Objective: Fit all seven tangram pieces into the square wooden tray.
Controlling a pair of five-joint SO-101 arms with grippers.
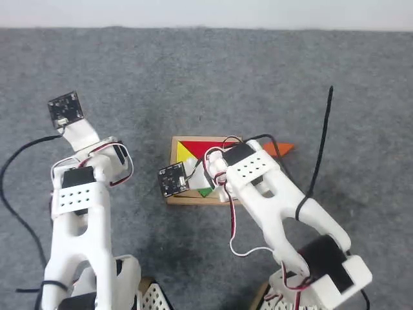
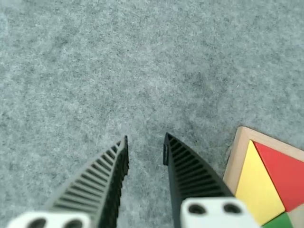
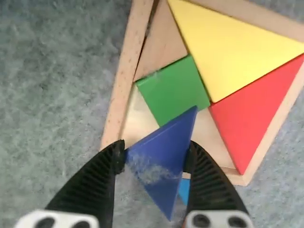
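We're seeing plenty of open grey tabletop (image 1: pixel 206 71) beyond the wooden tray (image 1: pixel 193 200) and off to its left. The left gripper (image 2: pixel 146 137) is hovering out there, fingers parted, with the tray's rim just beside it.

Over the tray it's getting tight. The right gripper (image 3: pixel 154 149) is hanging across it, its fingers pinching the blue triangle (image 3: pixel 161 166) over one corner. Inside, the yellow triangle (image 3: pixel 232 42), red triangle (image 3: pixel 251 114) and green square (image 3: pixel 173 88) are hogging the floor, and we're spotting bare wood in strips along the rim.

On the tray's right side, an orange piece (image 1: pixel 281 149) and a black cable (image 1: pixel 326 132) are crowding things.
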